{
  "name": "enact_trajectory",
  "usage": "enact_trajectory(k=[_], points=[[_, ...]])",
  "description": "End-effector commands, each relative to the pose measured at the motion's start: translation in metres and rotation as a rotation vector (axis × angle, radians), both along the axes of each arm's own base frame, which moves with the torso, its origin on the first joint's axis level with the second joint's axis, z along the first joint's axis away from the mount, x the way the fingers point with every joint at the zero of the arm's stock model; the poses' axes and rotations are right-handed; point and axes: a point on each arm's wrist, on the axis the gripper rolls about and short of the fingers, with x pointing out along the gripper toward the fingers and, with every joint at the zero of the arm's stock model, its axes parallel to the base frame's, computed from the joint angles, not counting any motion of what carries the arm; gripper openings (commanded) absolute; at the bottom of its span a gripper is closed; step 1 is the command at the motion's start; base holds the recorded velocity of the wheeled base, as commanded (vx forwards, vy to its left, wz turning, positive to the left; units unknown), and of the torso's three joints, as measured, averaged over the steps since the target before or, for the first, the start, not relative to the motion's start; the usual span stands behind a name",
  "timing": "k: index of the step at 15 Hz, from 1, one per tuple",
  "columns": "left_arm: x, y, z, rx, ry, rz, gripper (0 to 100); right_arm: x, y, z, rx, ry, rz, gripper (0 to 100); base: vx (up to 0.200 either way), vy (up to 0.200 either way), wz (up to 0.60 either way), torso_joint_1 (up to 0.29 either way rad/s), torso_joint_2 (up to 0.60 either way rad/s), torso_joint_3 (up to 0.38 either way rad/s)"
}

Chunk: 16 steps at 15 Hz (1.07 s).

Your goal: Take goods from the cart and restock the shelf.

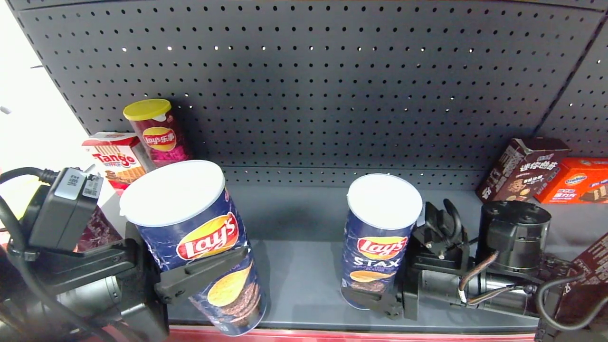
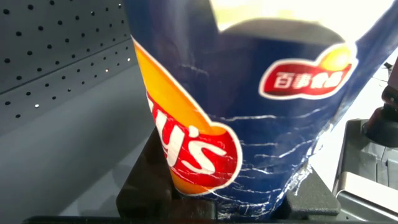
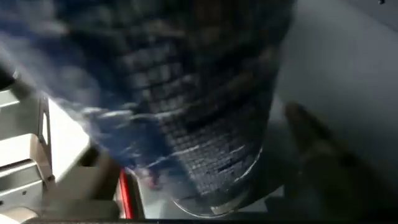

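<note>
Blue, with a white lid, the tilted can (image 1: 185, 213) sits clamped in our left end effector (image 1: 204, 267) at the front left of the shelf (image 1: 304, 270). Further right, our right end effector (image 1: 375, 300) is opening around the upright can (image 1: 380, 237), near the shelf's middle.

Red chip can (image 1: 156, 135) with yellow lid, back left by pegboard (image 1: 332, 85). Wafer box (image 1: 116, 159) just beside it. Brown box (image 1: 520, 168), orange box (image 1: 577, 180) side by side, far right.
</note>
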Motion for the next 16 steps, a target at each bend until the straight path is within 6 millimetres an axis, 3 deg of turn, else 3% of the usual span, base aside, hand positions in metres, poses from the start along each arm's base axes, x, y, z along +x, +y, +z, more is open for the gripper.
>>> enact_trajectory(k=[1, 4, 8, 16], points=[[0.0, 0.0, 0.0, 0.0, 0.001, 0.0, 0, -0.004, -0.008, -0.002, 0.011, -0.02, -0.024, 100, 0.0, 0.0, 0.0, 0.0, 0.0, 0.0], [0.0, 0.0, -0.001, 0.003, 0.004, -0.003, 0, -0.005, -0.021, 0.007, 0.06, -0.09, -0.059, 100, 0.0, 0.0, 0.0, 0.0, 0.0, 0.0], [0.0, 0.0, -0.001, 0.003, 0.004, -0.003, 0, -0.022, -0.031, 0.019, 0.09, -0.122, -0.052, 100, 0.0, 0.0, 0.0, 0.0, 0.0, 0.0], [-0.002, 0.0, -0.002, 0.004, 0.004, -0.006, 0, -0.08, -0.069, 0.043, 0.145, -0.165, -0.054, 100, 0.0, 0.0, 0.0, 0.0, 0.0, 0.0]])
